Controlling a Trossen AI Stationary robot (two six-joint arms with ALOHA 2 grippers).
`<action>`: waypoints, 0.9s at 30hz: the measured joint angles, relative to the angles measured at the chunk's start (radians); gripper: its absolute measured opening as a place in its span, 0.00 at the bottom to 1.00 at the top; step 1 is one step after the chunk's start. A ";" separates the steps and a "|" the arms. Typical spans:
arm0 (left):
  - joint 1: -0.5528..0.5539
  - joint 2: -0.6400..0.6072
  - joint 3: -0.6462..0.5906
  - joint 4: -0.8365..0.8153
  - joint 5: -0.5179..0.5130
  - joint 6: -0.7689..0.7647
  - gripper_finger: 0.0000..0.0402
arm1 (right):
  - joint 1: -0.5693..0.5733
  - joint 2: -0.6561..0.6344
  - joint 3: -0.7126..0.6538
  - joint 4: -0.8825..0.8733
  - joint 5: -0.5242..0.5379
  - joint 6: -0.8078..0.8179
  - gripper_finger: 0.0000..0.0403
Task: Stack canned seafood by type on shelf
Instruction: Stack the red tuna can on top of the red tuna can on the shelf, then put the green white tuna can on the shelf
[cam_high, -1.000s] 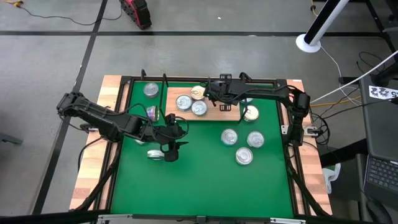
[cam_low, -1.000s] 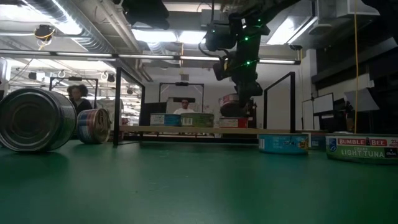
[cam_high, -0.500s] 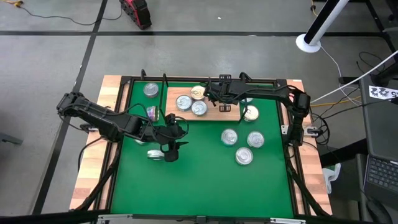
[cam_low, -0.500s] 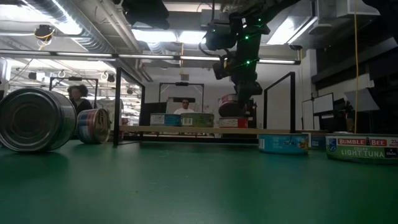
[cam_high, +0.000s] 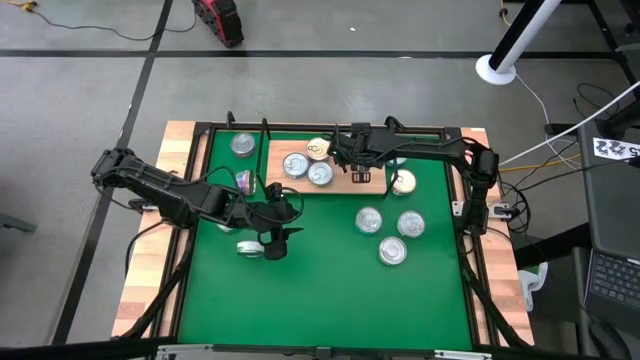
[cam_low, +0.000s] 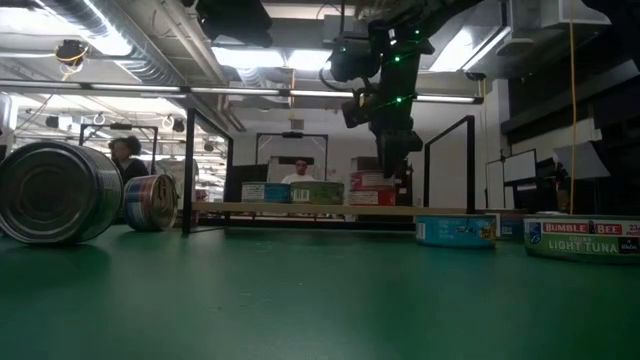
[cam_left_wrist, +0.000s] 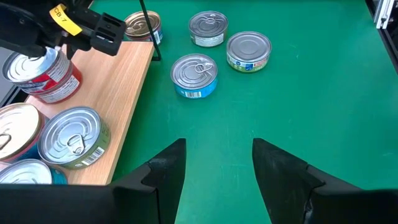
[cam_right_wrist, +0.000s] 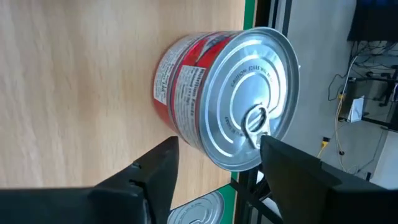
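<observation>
Just beyond the right gripper's spread fingertips sits a red-labelled tin with a silver pull-tab lid, resting on another red tin on the shelf, the light wooden board; the fingers are parted and clear of the tin, so the grip looks released rather than clamped. From above, that gripper hangs over the board's right part, and the low view shows it just above a two-high stack of red tins. Beside it on the board lie more tins, a green-labelled one and a gold-lidded one among them. Off the board, on the green mat, three silver-lidded tins lie near one another. Well apart from all this, the left gripper waits over the mat with its fingers parted and nothing between them, a tin on its side just next to it.
</observation>
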 joint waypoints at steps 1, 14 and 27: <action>0.000 0.000 0.000 0.000 0.000 0.000 0.45 | 0.000 0.000 0.000 0.000 0.004 0.000 0.57; -0.030 0.000 0.000 0.000 0.011 -0.020 0.45 | 0.026 -0.008 0.000 -0.046 0.010 0.028 0.57; -0.157 0.000 0.000 -0.249 0.157 -0.266 0.45 | 0.200 -0.059 0.000 -0.130 0.017 0.103 0.57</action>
